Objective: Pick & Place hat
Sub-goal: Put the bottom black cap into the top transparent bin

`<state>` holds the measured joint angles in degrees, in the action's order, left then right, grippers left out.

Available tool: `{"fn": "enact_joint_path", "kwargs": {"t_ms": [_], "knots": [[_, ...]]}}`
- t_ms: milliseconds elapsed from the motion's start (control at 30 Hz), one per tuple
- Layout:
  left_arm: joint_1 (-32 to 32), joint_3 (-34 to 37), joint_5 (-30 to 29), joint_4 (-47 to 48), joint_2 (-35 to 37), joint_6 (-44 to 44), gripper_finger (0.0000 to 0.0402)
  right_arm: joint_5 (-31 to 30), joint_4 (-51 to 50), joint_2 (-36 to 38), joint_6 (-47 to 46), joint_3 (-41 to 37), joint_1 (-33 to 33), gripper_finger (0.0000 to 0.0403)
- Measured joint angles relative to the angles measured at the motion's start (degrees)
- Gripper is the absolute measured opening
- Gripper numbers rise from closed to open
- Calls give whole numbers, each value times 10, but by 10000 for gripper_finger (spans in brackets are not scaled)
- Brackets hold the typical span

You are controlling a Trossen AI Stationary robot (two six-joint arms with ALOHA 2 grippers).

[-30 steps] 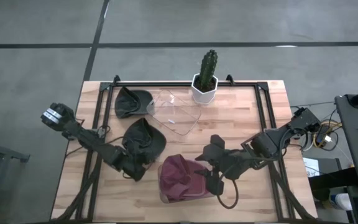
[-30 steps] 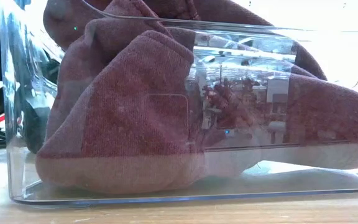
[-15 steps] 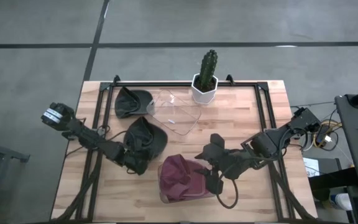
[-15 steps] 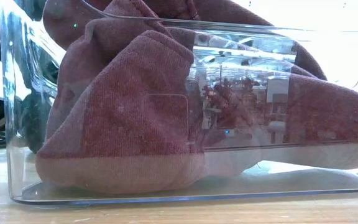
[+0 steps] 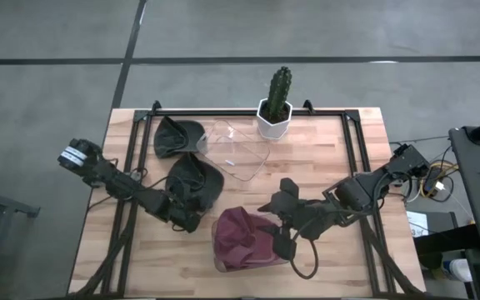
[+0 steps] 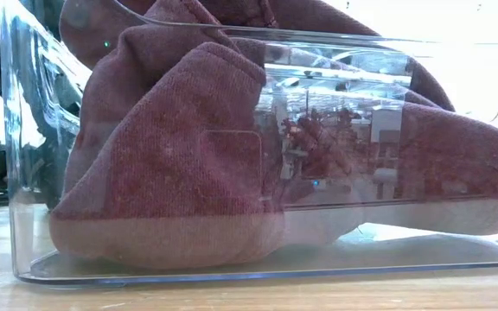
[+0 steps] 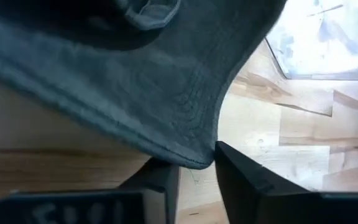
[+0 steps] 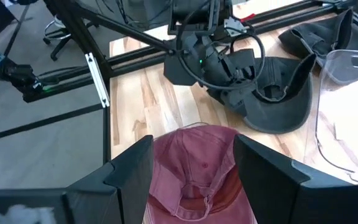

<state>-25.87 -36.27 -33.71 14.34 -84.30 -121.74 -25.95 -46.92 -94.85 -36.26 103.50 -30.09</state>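
Between left gripper [image 7: 194,177] fingers, dark hat [image 7: 135,81] brim edge.

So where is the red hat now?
In the high view, the red hat lies in a clear bin at the table's near edge, below the right gripper.

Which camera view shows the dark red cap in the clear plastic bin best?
The low view: the dark red cap fills the picture behind the clear plastic bin wall. The high view shows it small from above; the right wrist view shows its top; the left wrist view misses it.
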Motion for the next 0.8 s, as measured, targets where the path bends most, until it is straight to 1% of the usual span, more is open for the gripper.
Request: {"fn": "enact_joint_path", "kwargs": {"t_ms": [67, 133, 167, 333, 633, 700, 800], "knots": [[0, 0, -4, -2, -1, -1, 62, -2, 2, 0, 0, 0, 0, 215], [0, 0, -11, -4, -1, 4, 24, -2, 3, 0, 0, 0, 0, 215], [-1, 0, -15, -3, -1, 7, 15, -3, 3, 0, 0, 0, 0, 215], [-6, 0, -29, 0, 5, 17, 6, -13, 9, 0, 0, 0, 1, 215], [-58, -16, -22, 0, 28, 16, 5, -13, 9, 0, -2, -1, 2, 215], [-72, -27, -38, 3, 37, 19, 5, -14, 10, 0, -2, -1, 2, 215], [-89, -45, -94, 48, 60, 18, 5, -36, 11, 0, -2, -1, 2, 215]]}}
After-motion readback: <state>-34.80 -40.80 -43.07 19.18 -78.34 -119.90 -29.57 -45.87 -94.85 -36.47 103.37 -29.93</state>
